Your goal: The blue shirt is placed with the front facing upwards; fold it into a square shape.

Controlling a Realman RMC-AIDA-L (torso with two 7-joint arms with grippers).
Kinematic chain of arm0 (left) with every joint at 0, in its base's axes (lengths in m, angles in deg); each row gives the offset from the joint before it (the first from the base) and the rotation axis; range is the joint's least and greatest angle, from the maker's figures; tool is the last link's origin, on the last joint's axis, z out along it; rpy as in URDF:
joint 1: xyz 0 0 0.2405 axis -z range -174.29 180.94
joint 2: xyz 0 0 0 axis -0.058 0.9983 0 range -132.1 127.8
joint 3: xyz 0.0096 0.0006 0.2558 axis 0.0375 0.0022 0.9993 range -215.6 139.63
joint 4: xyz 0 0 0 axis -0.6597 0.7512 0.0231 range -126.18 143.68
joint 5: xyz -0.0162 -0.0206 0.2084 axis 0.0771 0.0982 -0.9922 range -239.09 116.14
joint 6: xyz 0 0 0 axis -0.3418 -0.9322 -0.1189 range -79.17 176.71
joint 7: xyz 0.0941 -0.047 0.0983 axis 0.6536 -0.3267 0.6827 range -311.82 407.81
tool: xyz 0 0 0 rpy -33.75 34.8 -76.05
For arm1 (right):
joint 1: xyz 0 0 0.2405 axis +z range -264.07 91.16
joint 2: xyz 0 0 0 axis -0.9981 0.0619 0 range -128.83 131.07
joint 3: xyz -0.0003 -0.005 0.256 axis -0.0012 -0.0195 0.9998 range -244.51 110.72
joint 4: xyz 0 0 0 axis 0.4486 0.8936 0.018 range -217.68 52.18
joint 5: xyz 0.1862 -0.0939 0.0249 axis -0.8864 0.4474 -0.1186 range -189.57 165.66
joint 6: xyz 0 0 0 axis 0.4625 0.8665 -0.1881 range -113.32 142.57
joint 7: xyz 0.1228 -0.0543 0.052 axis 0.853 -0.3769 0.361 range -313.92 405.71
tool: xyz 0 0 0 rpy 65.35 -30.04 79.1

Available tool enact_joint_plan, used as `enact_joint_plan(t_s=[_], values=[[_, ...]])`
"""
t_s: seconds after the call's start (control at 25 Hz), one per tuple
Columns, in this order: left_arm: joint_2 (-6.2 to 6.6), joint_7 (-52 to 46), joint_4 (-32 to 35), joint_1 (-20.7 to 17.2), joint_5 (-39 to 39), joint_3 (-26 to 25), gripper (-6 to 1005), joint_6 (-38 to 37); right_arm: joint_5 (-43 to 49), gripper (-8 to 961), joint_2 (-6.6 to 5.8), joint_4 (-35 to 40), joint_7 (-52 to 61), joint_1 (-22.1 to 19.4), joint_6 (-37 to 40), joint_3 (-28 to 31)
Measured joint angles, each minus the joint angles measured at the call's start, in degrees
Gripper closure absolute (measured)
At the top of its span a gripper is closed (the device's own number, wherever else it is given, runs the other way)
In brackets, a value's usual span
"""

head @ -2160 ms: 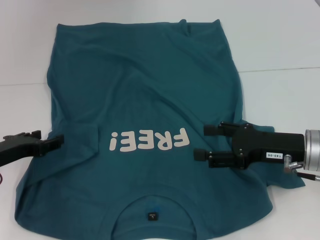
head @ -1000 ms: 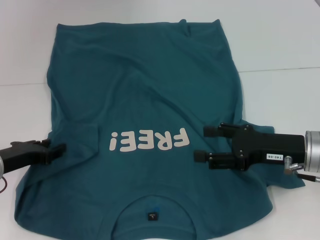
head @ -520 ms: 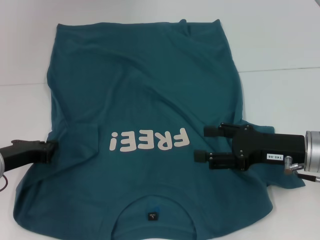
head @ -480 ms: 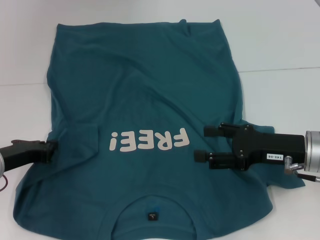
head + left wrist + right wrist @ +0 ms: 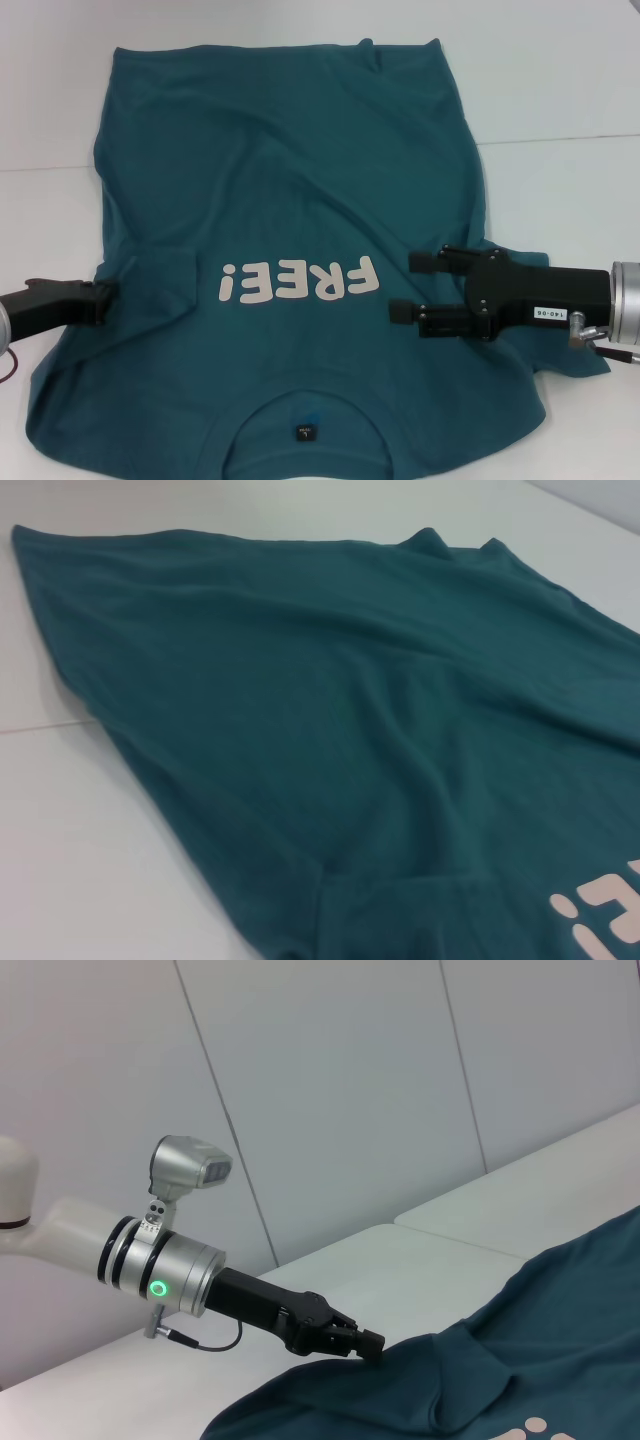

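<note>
The blue shirt (image 5: 290, 190) lies spread face up on the white table, its off-white "FREE!" lettering (image 5: 300, 280) reading upside down and the collar with its dark label (image 5: 303, 433) nearest me. My left gripper (image 5: 98, 298) is at the shirt's left edge by the sleeve. In the right wrist view my left gripper (image 5: 368, 1342) has its fingers together on the cloth's edge. My right gripper (image 5: 408, 287) hovers open over the shirt's right side, beside the lettering. The left wrist view shows only the shirt (image 5: 380, 720), with no fingers in it.
The white table (image 5: 560, 90) extends around the shirt on both sides and at the back, with a seam line (image 5: 560, 138) across it. A pale panelled wall (image 5: 330, 1090) stands behind the left arm.
My left gripper has dropped slightly, drawn back to the shirt's left edge, and its fingers have come together there. The right gripper and the shirt have hardly moved.
</note>
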Motion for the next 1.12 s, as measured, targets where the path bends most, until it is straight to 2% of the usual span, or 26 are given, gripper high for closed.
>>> enact_joint_plan(t_s=[0.52, 1.12], values=[[-0.06, -2.80, 2.98, -0.62, 0.17, -0.04, 1000, -8.54, 0.00, 96, 0.00, 0.00, 0.00, -0.18, 0.21, 0.12], [0.12, -3.76, 6.14, -3.08, -2.22, -0.58, 999, -17.50, 0.00, 102, 0.00, 0.00, -0.08, -0.19, 0.27, -0.12]])
